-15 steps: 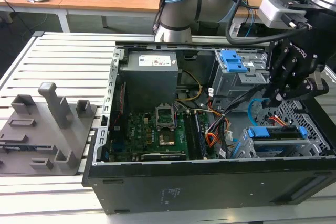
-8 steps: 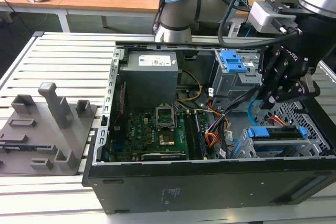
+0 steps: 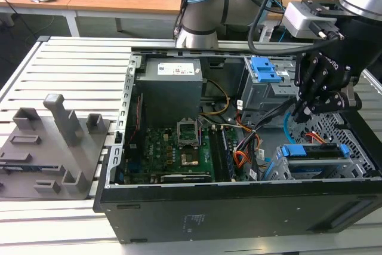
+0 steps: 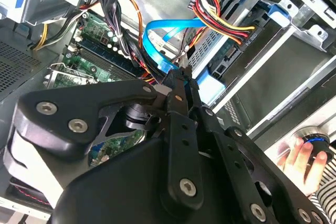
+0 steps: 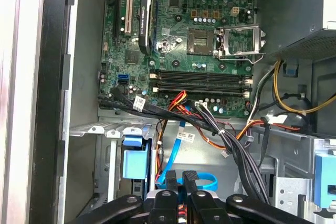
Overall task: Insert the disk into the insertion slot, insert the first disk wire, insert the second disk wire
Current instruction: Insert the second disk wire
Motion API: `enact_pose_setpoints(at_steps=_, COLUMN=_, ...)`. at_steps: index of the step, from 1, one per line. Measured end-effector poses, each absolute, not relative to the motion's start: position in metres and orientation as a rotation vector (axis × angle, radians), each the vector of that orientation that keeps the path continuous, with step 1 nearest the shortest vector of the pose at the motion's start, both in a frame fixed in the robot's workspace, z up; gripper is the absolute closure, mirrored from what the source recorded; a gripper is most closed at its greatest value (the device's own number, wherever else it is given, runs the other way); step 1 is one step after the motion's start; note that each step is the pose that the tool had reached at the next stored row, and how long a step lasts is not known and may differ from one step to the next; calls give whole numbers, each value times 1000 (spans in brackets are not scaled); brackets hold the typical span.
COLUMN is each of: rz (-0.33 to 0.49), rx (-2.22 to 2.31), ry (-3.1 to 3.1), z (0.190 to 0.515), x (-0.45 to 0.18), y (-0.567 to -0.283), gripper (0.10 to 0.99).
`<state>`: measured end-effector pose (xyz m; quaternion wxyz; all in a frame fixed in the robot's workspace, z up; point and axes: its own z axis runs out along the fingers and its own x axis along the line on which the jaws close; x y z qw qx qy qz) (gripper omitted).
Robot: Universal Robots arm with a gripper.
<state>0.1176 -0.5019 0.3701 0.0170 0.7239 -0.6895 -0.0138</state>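
Inside the computer case point(image 3: 239, 213), the fingers point(image 5: 190, 178) are pressed nearly together at the end of a blue cable point(image 4: 176, 24). Pinching cannot be confirmed.

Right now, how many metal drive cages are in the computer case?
2. In the exterior view: the taller grey cage with the blue latch, farther back; the insertion slot, the lower cage, nearer, below the gripper. Others may be hidden.

hand point(image 4: 303, 163) cut off, end effector point(image 5: 181, 178) partly cropped
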Motion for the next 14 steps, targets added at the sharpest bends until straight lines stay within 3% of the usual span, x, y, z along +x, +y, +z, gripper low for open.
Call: enact_pose_setpoints(at_steps=14, rz=-43, rx=2251, ry=-2141, z=370, x=123, y=-506, gripper=925)
